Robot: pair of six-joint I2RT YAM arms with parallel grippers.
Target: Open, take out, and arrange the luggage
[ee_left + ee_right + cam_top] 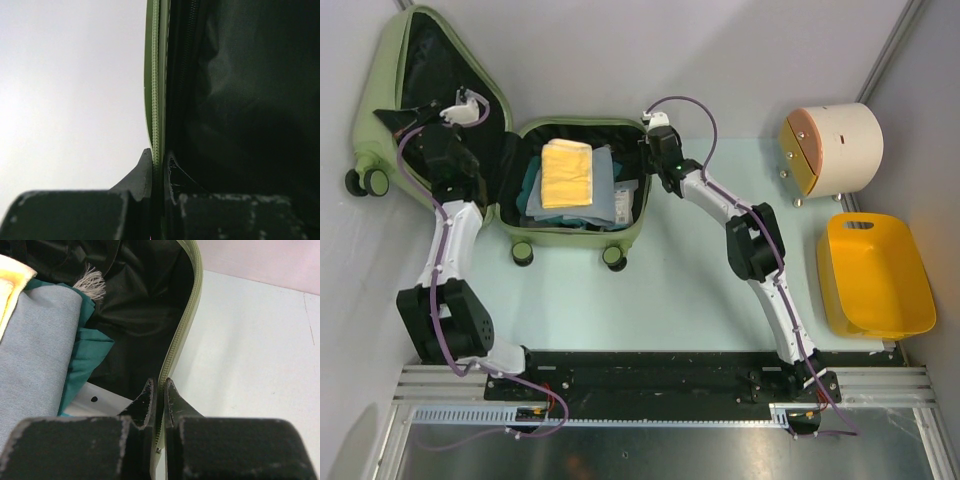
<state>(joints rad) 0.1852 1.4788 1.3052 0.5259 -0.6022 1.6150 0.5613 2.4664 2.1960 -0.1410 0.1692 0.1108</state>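
Observation:
The sage-green luggage [630, 236] lies open at the back left, its lid [390, 90] swung up to the left with black lining showing. The base holds folded clothes: a yellow towel [567, 172], a grey-blue cloth [30, 355] and a teal cloth [90, 345]. My left gripper [160, 162] is shut on the lid's zipper rim [156, 75]; in the top view it is at the lid's left edge. My right gripper [160, 390] is shut on the base's right rim [187, 315], at the base's right wall in the top view [655, 150].
A cream cylindrical drum [832, 148] stands at the back right. A yellow plastic basket [873, 275] sits in front of it near the right edge. The suitcase wheels [567, 254] face the near side. Grey walls close the left, back and right.

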